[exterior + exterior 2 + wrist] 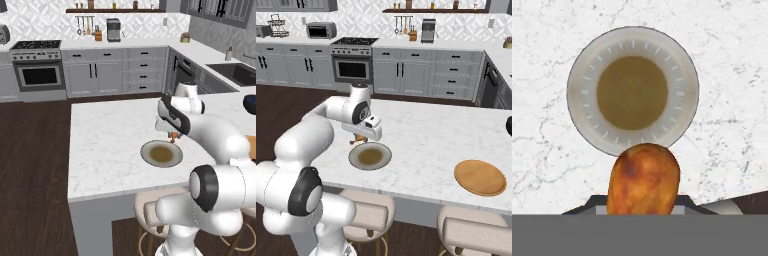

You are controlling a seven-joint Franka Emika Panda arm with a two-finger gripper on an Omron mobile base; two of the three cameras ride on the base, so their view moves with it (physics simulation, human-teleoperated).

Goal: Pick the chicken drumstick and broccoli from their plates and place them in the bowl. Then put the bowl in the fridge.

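The end effector [643, 212] is closed around the small orange-brown tapered chicken drumstick [643, 179] and holds it raised above the white marble table [105, 145], over the near rim of the round grey-rimmed plate with the olive-brown centre [579, 95], which lies bare. So the first pick looks done and the carry to the bowl is in hand. Farther right lies the plain orange-tan wooden plate [480, 177]. The next move calls for finding the bowl and releasing the drumstick over it.
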